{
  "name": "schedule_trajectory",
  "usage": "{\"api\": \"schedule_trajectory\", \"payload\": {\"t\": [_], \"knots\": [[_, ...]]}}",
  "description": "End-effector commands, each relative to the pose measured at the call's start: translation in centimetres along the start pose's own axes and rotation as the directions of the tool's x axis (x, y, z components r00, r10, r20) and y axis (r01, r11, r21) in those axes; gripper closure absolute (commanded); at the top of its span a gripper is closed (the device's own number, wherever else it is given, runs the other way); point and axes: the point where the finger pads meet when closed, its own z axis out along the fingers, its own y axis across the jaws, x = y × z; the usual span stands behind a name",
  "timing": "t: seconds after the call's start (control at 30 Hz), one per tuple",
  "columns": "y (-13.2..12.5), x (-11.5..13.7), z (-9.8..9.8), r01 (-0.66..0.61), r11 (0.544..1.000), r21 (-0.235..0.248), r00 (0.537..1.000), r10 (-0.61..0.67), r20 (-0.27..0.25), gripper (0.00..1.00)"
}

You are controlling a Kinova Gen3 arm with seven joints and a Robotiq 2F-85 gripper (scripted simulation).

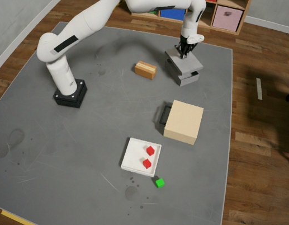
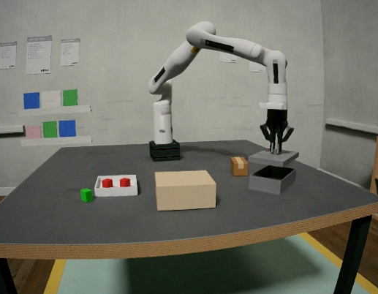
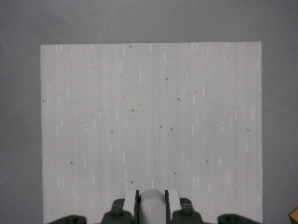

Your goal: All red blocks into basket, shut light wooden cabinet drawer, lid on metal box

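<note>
My gripper (image 1: pixel 184 56) (image 2: pixel 276 151) (image 3: pixel 152 206) is shut on the knob of the grey lid (image 1: pixel 187 65) (image 2: pixel 257 156) (image 3: pixel 150 110). The lid is level above the open metal box (image 1: pixel 188 80) (image 2: pixel 265 185), with a gap between them; in the exterior view it is offset toward the back. The visible part of the box's inside is dark and shows no block. Two red blocks (image 1: pixel 150 150) (image 1: pixel 147 163) (image 2: pixel 107 183) (image 2: pixel 125 182) lie inside the white basket (image 1: pixel 137 171) (image 2: pixel 117 191). The light wooden cabinet (image 1: pixel 184 120) (image 2: pixel 184 191) has its dark handle (image 1: pixel 165 115) on the robot's side; its drawer looks shut.
A green block (image 1: pixel 160 183) (image 2: pixel 86 195) lies on the table outside the basket, near its corner. A taped cardboard box (image 1: pixel 145 70) (image 2: pixel 239 167) (image 3: pixel 294 215) stands beside the metal box, toward the robot base. The cabinet stands between the basket and the metal box.
</note>
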Motion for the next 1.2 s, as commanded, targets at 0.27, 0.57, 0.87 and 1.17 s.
{"api": "schedule_trajectory", "payload": {"t": [0.27, 0.57, 0.87, 1.17], "knots": [[-0.1, 0.0, 1.5, 0.000, 1.000, 0.003, 1.000, 0.000, 0.000, 0.90], [-0.1, 0.0, 1.8, 0.000, 1.000, 0.003, 1.000, 0.000, 0.000, 0.90], [-0.1, 0.0, 1.8, 0.000, 1.000, 0.003, 1.000, 0.000, 0.000, 0.90], [-0.1, 0.0, 1.8, 0.000, 1.000, 0.003, 1.000, 0.000, 0.000, 0.90]]}}
